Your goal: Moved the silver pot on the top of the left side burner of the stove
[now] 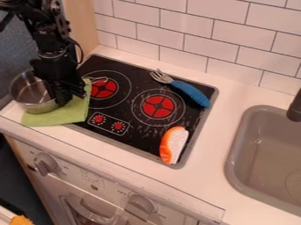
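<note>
We record a round silver metal pot [38,107], a plain green cloth [45,118], a square black stovetop [140,137] with red discs [158,107], and white brick-pattern wall tiles [238,34].

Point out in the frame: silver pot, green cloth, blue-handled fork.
Silver pot [39,107]: camera view, on its outer wall.
Green cloth [57,117]: camera view, on its flat lower part.
Blue-handled fork [190,92]: camera view, on its handle.

From close above, the camera looks slantwise down across the stovetop [141,138] toward the tiled wall [200,44].
</note>
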You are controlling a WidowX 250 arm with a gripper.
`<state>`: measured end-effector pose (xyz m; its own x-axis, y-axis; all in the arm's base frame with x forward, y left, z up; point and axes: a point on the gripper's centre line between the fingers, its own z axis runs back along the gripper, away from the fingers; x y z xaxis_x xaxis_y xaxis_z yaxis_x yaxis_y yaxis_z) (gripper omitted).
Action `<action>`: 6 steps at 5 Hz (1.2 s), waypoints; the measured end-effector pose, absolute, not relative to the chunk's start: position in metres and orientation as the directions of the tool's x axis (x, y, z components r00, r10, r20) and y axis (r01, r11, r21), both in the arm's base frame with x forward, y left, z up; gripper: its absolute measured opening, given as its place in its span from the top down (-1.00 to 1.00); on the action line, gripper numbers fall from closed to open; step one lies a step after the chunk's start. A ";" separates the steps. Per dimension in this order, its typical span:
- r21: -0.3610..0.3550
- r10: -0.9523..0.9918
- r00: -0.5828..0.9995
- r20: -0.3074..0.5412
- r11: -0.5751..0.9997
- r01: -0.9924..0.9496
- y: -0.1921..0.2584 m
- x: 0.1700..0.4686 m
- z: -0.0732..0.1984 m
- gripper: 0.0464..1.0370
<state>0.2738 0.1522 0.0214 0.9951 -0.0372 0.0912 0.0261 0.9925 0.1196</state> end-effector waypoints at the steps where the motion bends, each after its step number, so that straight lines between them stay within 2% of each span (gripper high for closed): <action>1: 0.117 -0.057 0.994 0.093 0.992 0.046 0.144 0.276 0.026 0.93; 3: 0.120 -0.110 0.983 0.149 0.988 0.092 0.124 0.287 0.050 0.95; 5: 0.117 -0.254 0.944 0.209 0.965 0.233 0.057 0.309 0.069 0.95; 6: 0.115 -0.314 0.926 0.211 0.948 0.295 0.028 0.314 0.069 0.95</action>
